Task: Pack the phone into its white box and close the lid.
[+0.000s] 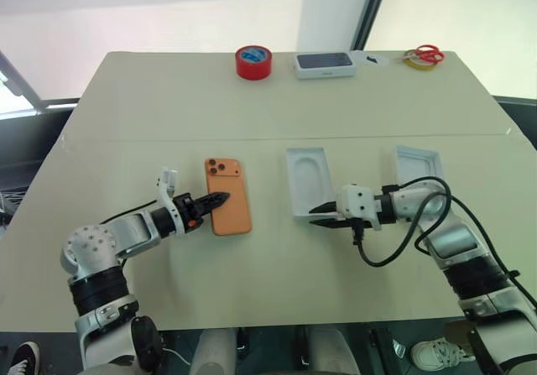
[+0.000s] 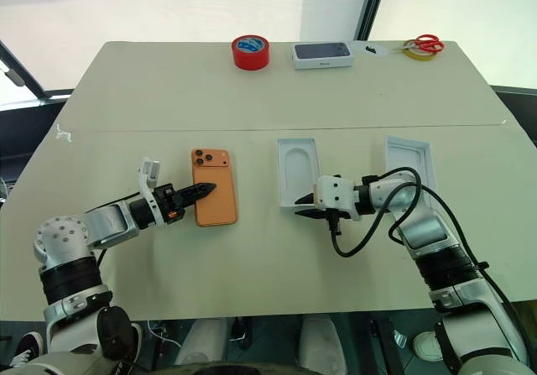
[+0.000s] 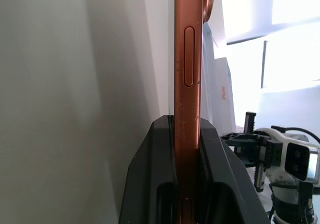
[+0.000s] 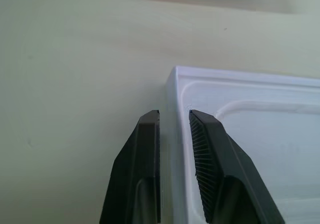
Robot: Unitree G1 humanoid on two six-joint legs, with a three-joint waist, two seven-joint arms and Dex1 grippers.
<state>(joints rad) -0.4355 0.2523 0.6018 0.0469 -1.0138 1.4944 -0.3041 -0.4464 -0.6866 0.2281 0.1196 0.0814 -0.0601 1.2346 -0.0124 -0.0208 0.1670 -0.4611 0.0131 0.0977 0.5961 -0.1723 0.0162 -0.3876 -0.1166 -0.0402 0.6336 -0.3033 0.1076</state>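
**A:** What do we have on the table (image 1: 277, 283)?

**B:** We see the phone (image 1: 228, 195) held just above the table, orange back up, with its camera block at the far corner, left of centre. Our left gripper (image 1: 220, 200) reaches in from the left, and its two black fingers (image 3: 155, 184) are pinching the phone's long left edge; in the left wrist view the orange side sits clamped between them.

**A:** And the white box?

**B:** The white box (image 1: 307, 181) lies open to the right of the phone, well apart from it, with its oval-recess insert showing. Our right gripper (image 1: 321, 214) is at the box's near corner, pointing left. In the right wrist view its fingers (image 4: 212, 149) stand either side of the box's wall with a narrow gap left between them; we cannot tell whether they press on the wall.

**A:** Where is the lid?

**B:** The lid (image 1: 417, 163) lies further right, inside up, partly behind our right arm.

**A:** Anything else?

**B:** Along the far edge we see a red tape roll (image 1: 252, 61), a small white box with a dark top (image 1: 325, 64), and scissors with red handles (image 1: 426, 54) lying on a yellow tape roll (image 1: 417, 62).
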